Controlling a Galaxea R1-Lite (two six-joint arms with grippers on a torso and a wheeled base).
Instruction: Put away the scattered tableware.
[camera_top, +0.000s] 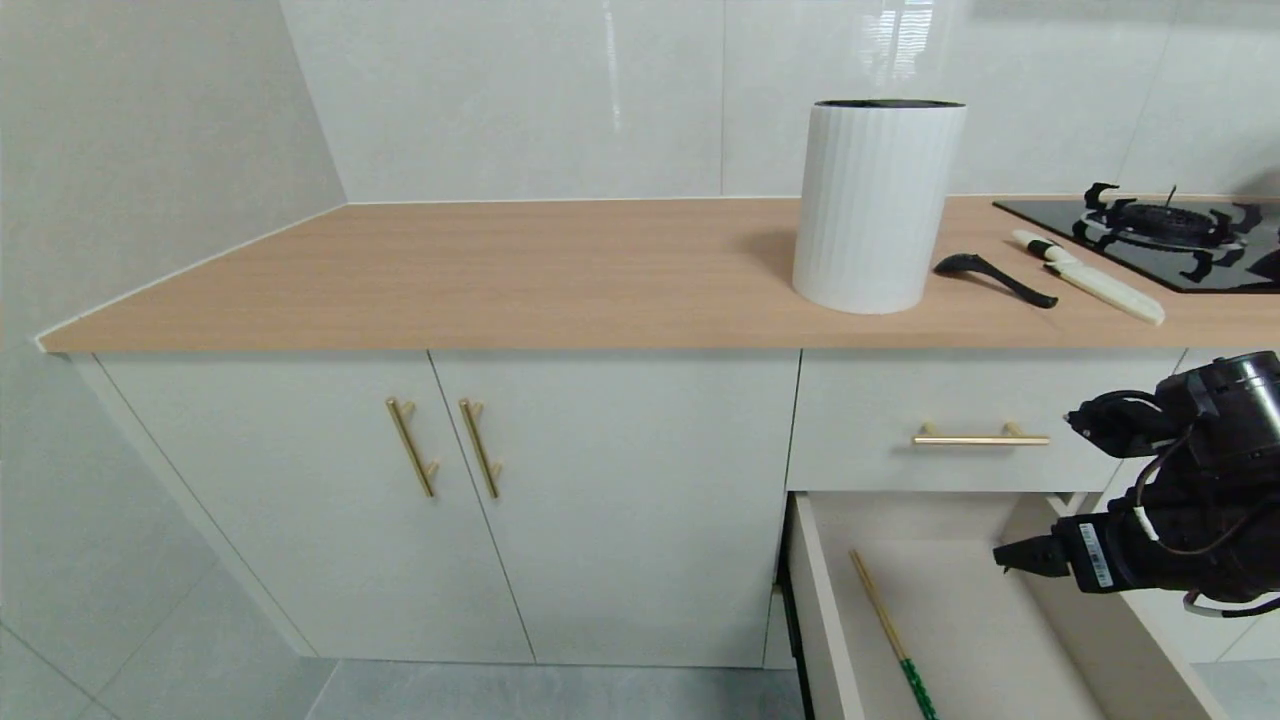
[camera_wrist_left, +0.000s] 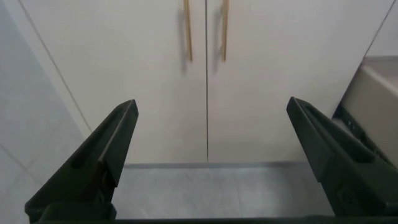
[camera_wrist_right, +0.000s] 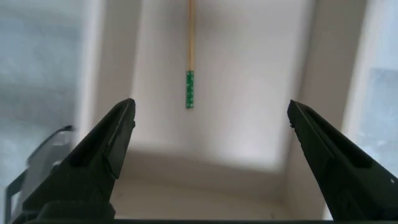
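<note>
Right gripper (camera_wrist_right: 210, 106) first: its jaws stand wide apart with nothing between them, and it hangs over the open drawer (camera_top: 815, 600). On the pale drawer floor lie the chopsticks (camera_top: 890, 630), wooden with a green patterned end (from my wrist they look like a pair pressed tight together, though I cannot rule out a single stick). They lie lengthwise near the drawer's left wall, green end toward the front, apart from my fingers.

Above the open drawer sits a second drawer (camera_top: 900, 420), closed, with a gold bar handle (camera_top: 980, 438).

My left gripper (camera_wrist_left: 211, 102) is also spread wide and empty. It faces the two cabinet doors (camera_top: 600, 500), whose gold handles (camera_wrist_left: 187, 31) run upright on either side of the seam, with grey floor below.

On the counter (camera_top: 450, 270) a white ribbed canister (camera_top: 875, 205) stands upright. Just to its right lies a black spoon (camera_top: 990, 272), bowl toward the canister. Beside that lies a white knife (camera_top: 1090, 275), near the spoon but not touching it. Behind the knife, the black stove (camera_top: 1160, 235) is set into the counter.
</note>
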